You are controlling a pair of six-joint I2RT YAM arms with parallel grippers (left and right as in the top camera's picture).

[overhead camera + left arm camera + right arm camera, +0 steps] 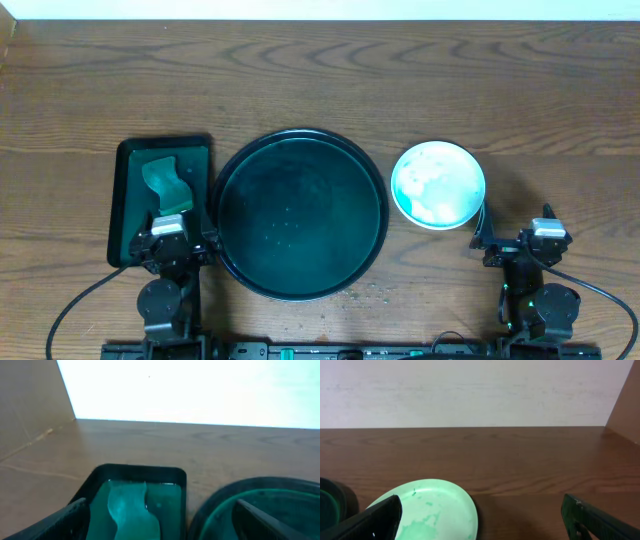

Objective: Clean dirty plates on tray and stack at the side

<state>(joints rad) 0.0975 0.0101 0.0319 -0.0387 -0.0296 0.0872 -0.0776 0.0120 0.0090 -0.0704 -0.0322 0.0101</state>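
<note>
Your left claw [172, 230] hangs open over the rectangular tray [124, 195] toward the front-left corner, round tray [300, 215] mid-front, your right claw [512, 238] sits open beside a green-smeared plate [437, 184].

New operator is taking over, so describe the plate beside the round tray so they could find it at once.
Start at the large round dark tray in the middle of the table. Just off its right rim, on the bare wood, sits the plate. It is the only pale thing there: a small white-mint disc smeared green, unlike the dark rectangular tray on the far left.
</note>
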